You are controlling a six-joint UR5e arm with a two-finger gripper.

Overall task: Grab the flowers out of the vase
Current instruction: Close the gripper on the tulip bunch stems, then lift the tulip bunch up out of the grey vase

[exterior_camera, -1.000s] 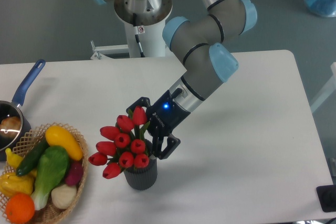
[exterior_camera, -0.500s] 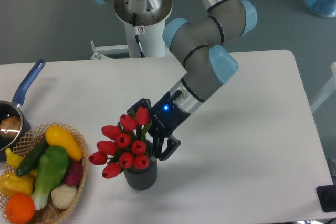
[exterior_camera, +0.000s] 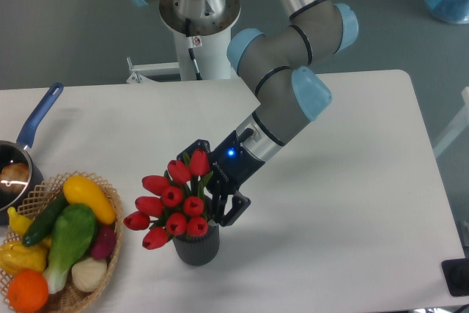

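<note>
- Far left edge of the table [exterior_camera: 352, 152]: a saucepan [exterior_camera: 16, 170] with a blue handle, partly cut off by the frame.
- Right below it, at the front-left corner, a wicker basket [exterior_camera: 110, 199] stuffed with toy veggies [exterior_camera: 69, 236] — yellow, green, orange, a purple one and a whitish one.
- Next over, near the front edge: the vase [exterior_camera: 196, 243], dark grey and ribbed, standing upright, well clear of the basket.
- The flowers [exterior_camera: 172, 199] are in the vase, red tulip buds fanning out up and to the left over its mouth.
- The gripper [exterior_camera: 212, 188] is right against the bunch on its right side, just above the vase rim — one black finger shows behind the top bud, another by the lower buds. Jaws look spread around the stems; they're open, not clamped.
- The arm [exterior_camera: 286, 93] slants up to the right toward its base beyond the back edge.
</note>
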